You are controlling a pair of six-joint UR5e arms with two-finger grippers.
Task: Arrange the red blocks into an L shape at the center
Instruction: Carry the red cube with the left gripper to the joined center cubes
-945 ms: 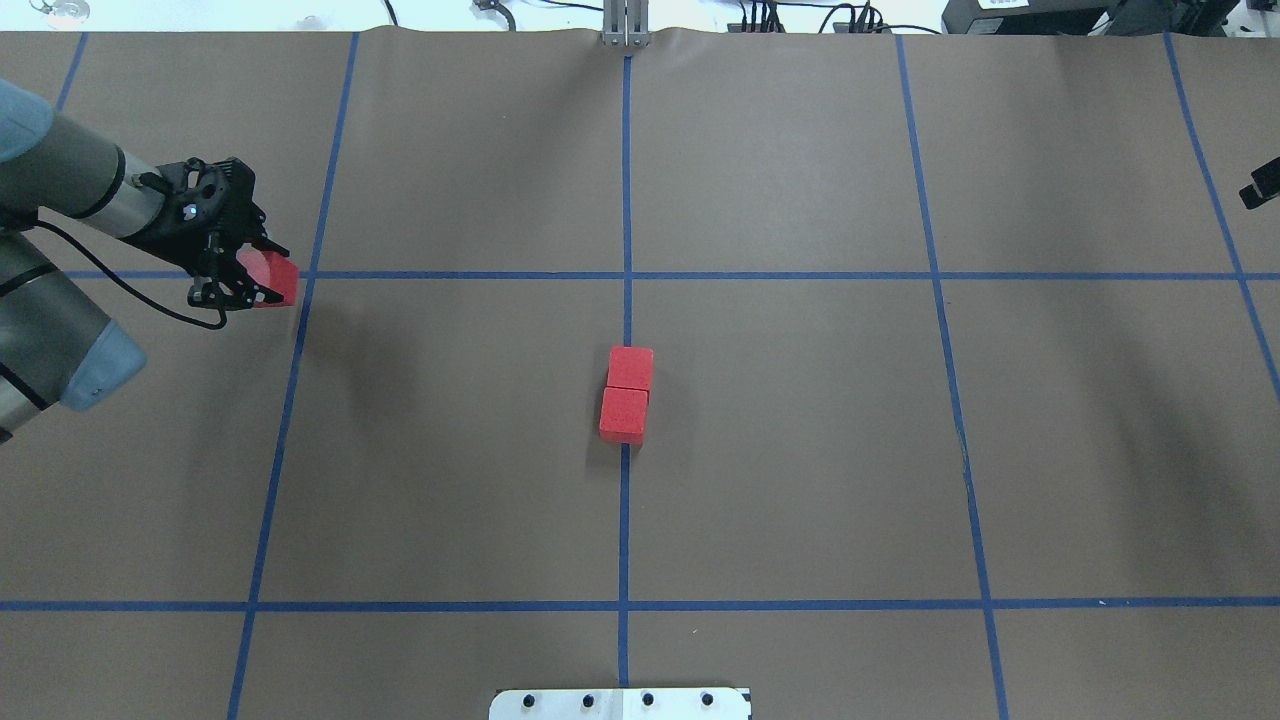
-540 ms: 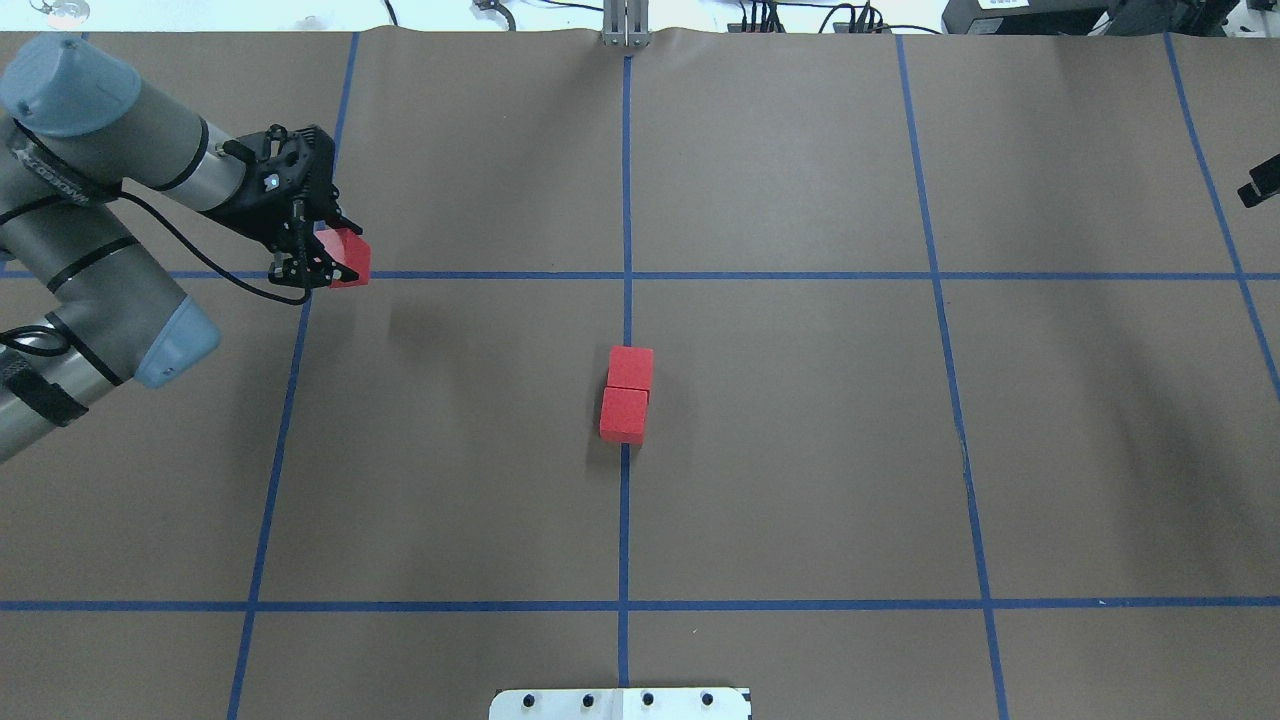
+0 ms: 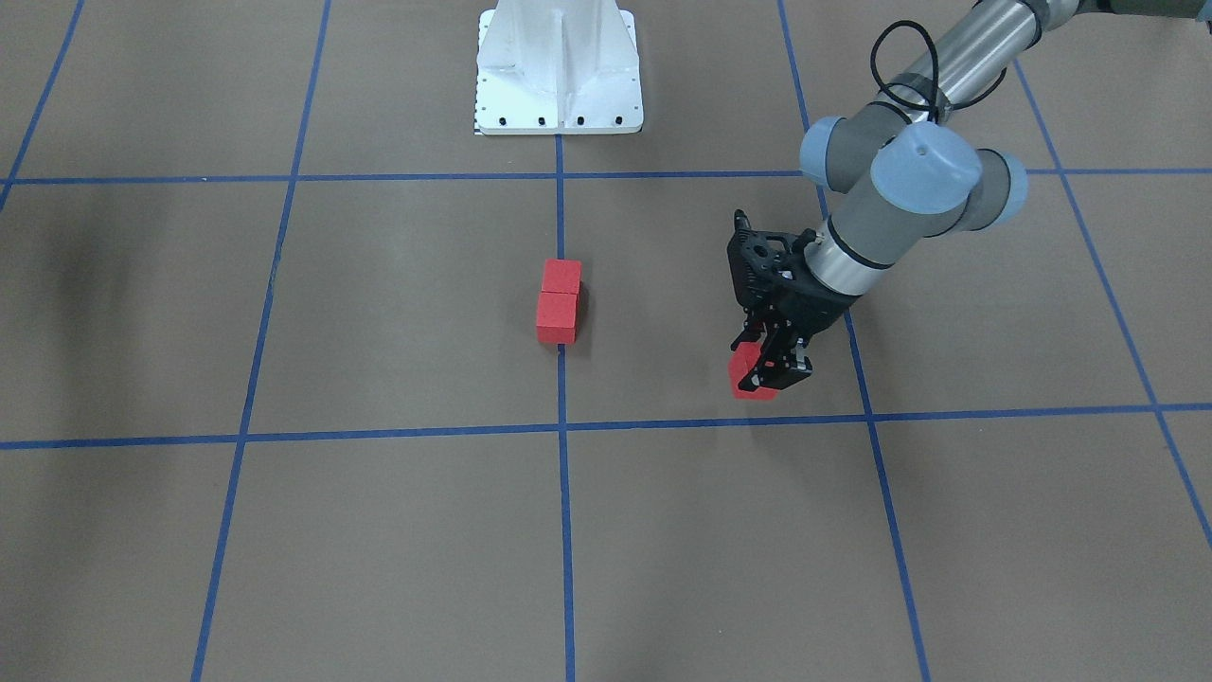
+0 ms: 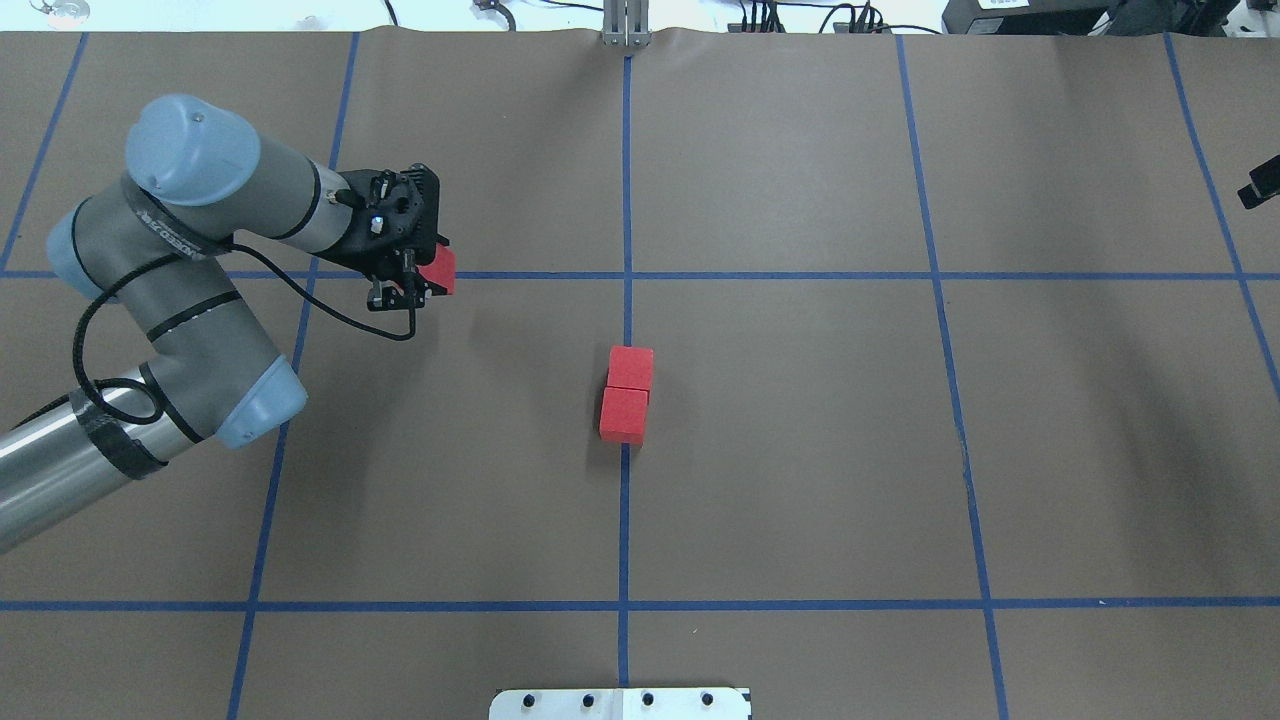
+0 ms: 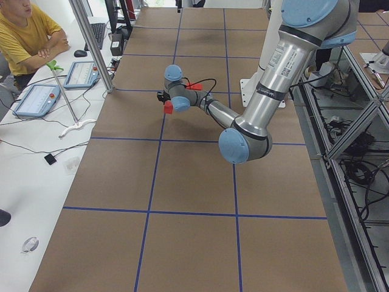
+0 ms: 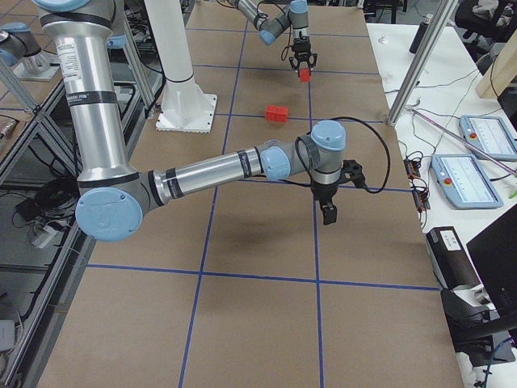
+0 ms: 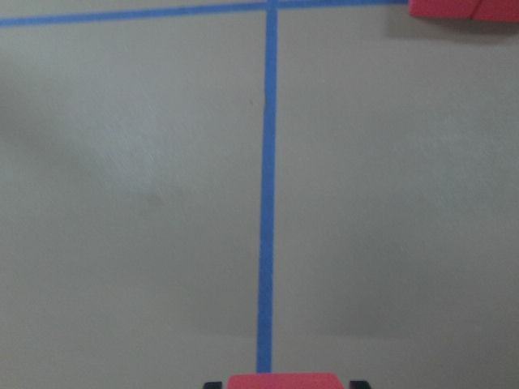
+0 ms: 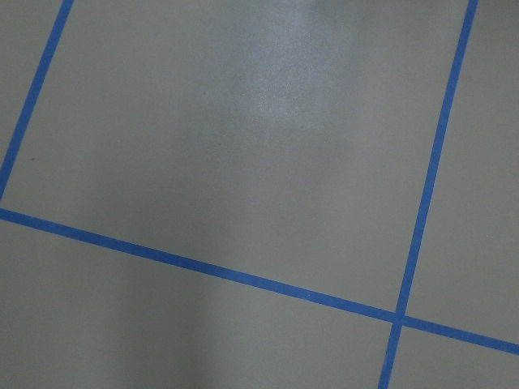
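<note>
Holding: the left gripper (image 4: 420, 283) has its fingers clamped on one red block (image 4: 441, 268), which hangs over a blue cross line (image 4: 540, 275) on the brown paper (image 4: 800, 450).
Hidden: in the front view the black fingers cover part of that block. The left wrist camera catches only its top edge at the bottom of the frame.
Cut off: the block pair (image 4: 627, 392) shows only as a red sliver in the wrist view's top right corner.
Block pair: two red blocks touch end to end on the centre tape line (image 4: 627, 200), well apart from the left gripper, ahead of it and to its right.
Right gripper (image 6: 329, 212): well away from all the blocks, and only a dark sliver at the overhead view's edge. Wide or narrow, I cannot tell.
Room: flat paper and tape lines lie between the left gripper and the pair.
</note>
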